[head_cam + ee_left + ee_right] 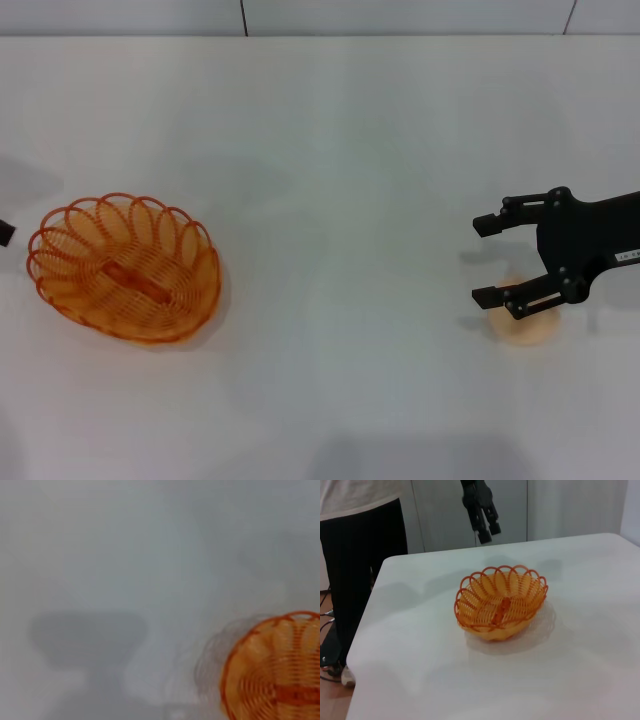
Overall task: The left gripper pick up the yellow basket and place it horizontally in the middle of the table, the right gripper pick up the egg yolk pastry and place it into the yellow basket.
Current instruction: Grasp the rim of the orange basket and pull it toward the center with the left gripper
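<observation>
The yellow basket (125, 268) sits upright on the left part of the white table (320, 150). It also shows in the left wrist view (280, 670) and the right wrist view (500, 602). It holds nothing. The left gripper (489, 532) hangs above the table beside the basket, apart from it; only a tip of it shows at the head view's left edge (5, 233). The egg yolk pastry (528, 327) lies on the table at the right. The right gripper (488, 260) is open and empty just over it, and its near finger hides part of the pastry.
A person in dark trousers (362, 575) stands by the table's far left side. The table's edge and rounded corner (357, 650) lie beyond the basket, with floor below. A grey wall (400, 15) runs behind the table.
</observation>
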{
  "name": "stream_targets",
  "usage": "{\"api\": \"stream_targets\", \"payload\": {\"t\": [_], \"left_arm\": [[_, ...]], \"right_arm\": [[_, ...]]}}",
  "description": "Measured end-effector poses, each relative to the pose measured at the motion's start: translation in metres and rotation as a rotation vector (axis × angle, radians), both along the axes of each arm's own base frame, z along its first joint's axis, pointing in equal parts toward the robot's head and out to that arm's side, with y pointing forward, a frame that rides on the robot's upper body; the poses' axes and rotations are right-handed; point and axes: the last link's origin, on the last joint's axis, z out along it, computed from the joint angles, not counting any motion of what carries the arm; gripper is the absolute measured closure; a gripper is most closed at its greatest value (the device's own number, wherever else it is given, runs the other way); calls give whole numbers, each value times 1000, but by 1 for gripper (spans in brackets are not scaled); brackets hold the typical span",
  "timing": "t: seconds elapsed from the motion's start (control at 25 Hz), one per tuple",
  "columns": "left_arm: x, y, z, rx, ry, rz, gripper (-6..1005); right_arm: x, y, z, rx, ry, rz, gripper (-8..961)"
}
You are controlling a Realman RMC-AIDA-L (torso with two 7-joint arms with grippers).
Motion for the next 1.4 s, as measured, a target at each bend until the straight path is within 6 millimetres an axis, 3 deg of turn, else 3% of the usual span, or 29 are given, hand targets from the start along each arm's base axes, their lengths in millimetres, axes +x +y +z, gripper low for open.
{"api": "stream_targets", "payload": {"t": [0.04,0.36,0.88,1.4], "left_arm": [[-2,8,-12,-9,24,-26,123],[-16,29,-38,-12,27,-58,123],[-24,34,-73,-18,5,-88,124],[-21,33,-87,-1,-56,-77,171]], "right_arm": [[0,0,-1,1,1,1,93],[2,-2,-3,-1,12,-14,93],[-1,-3,-4,-2,38,-22,94],[2,-5,-4,-1,41,-24,93]]}}
